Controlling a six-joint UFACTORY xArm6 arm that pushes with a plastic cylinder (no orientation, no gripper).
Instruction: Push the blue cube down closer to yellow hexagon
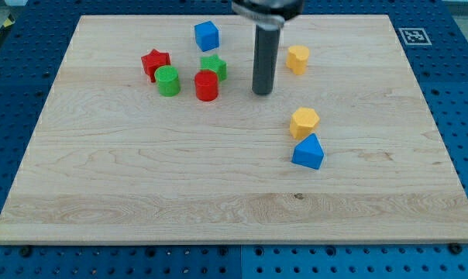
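Camera view is showing my tip (pixel 263 93) sitting on the bare board, right of the red cylinder (pixel 206 85) and green star (pixel 214 67), left of the upper yellow block (pixel 297 59), touching none of them. Tool is a plain rod, so nothing spreading, closing or pinching; it's carrying nothing. Blue cube (pixel 207 36) is sitting near the view's top, up and left of my tip, well apart from the yellow hexagon (pixel 304 122), which is lying lower right with the blue wedge-shaped block (pixel 308 152) just below it. My read: I'm not yet behind the cube. I should be routing around to its top-left side, then pushing down and right along the line toward the hexagon, staying centred on the cube face so it isn't spinning off. Risk: the green star is sitting just below the cube, close to that path. Red star (pixel 155 62) and green cylinder (pixel 168 80) are out of the way. No containers on the wooden board (pixel 141 194), nothing held in anything.
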